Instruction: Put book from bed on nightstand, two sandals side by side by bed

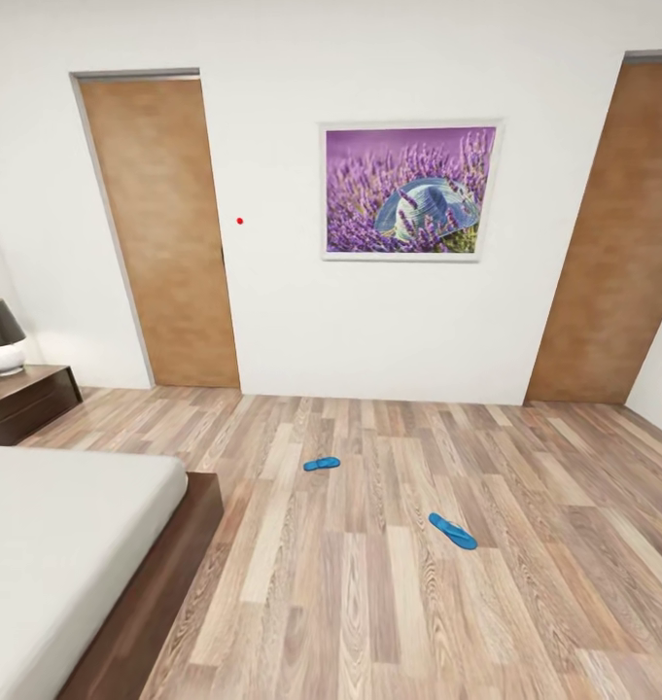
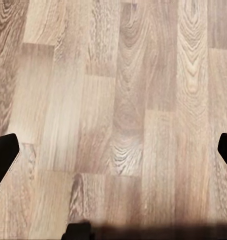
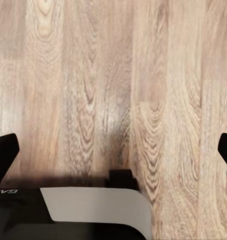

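While the robot looks across the bedroom, two blue sandals lie on the wood floor (image 1: 369,583). One sandal (image 1: 322,464) is farther off, closer to the white wall (image 1: 282,292). The other sandal (image 1: 453,532) is nearer the robot and more to the right. They are well apart and point different ways. Neither one touches the bed.

The bed (image 1: 68,544) sits at the lower left, with a light grey top and a dark brown frame. Its far right corner is the closest part to the first sandal, but there is bare floor between them. No book can be seen on the part of the bed that shows.

Behind the bed, at the far left, stands a dark nightstand (image 1: 24,399). A lamp (image 1: 0,340) with a black shade and white base sits on it.

A purple flower picture (image 1: 408,192) hangs on the wall between two brown doors, the left door (image 1: 160,233) and the right door (image 1: 617,243).

The left claw (image 2: 113,152) hangs over bare floor with its two black fingers wide apart and nothing between them. The right claw (image 3: 113,152) is also spread wide over bare floor and holds nothing.
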You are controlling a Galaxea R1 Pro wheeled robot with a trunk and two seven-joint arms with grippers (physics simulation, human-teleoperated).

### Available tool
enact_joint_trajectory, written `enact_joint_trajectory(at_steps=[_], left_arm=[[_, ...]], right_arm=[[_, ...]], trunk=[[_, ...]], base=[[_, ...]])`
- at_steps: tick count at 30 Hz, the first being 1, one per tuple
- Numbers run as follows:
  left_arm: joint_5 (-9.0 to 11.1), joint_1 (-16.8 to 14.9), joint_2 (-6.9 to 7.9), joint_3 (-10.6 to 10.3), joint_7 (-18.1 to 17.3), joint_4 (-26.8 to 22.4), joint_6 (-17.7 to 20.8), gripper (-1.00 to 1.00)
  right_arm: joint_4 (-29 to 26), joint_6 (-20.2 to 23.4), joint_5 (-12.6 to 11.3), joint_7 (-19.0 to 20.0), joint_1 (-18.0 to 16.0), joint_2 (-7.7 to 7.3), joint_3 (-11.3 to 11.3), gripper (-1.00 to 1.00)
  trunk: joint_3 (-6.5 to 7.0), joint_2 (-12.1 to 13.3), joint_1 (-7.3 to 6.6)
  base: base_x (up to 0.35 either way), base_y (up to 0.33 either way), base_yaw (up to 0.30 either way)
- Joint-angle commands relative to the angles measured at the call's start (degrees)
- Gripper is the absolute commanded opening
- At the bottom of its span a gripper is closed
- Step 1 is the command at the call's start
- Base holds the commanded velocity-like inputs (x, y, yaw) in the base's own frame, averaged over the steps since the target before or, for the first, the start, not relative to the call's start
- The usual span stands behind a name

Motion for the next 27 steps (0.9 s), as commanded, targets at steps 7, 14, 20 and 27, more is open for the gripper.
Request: enact_joint_trajectory(at_steps=[7,14,20,27], left_arm=[[0.0,-0.04,0.07,0.08,-0.01,0.02,-0.07,1.0],[0.0,-0.03,0.07,0.06,-0.01,0.02,-0.06,1.0],[0.0,-0.03,0.07,0.08,-0.01,0.02,-0.06,1.0],[0.0,-0.04,0.07,0.07,-0.01,0.02,-0.06,1.0]], right_arm=[[0.04,-0.21,-0.02,-0.01,-0.03,0.03,-0.12,1.0],[0.05,-0.21,-0.02,-0.01,-0.03,0.03,-0.12,1.0],[0.03,-0.22,-0.02,-0.01,-0.03,0.03,-0.12,1.0],[0.04,-0.22,-0.02,-0.01,-0.03,0.03,-0.12,1.0]], trunk=[[-0.06,-0.03,0.02],[-0.06,-0.03,0.02],[-0.06,-0.03,0.02],[-0.06,-0.03,0.02]], base=[[0.297,0.058,0.0],[0.332,0.003,0.0],[0.333,0.0,0.0],[0.333,0.0,0.0]])
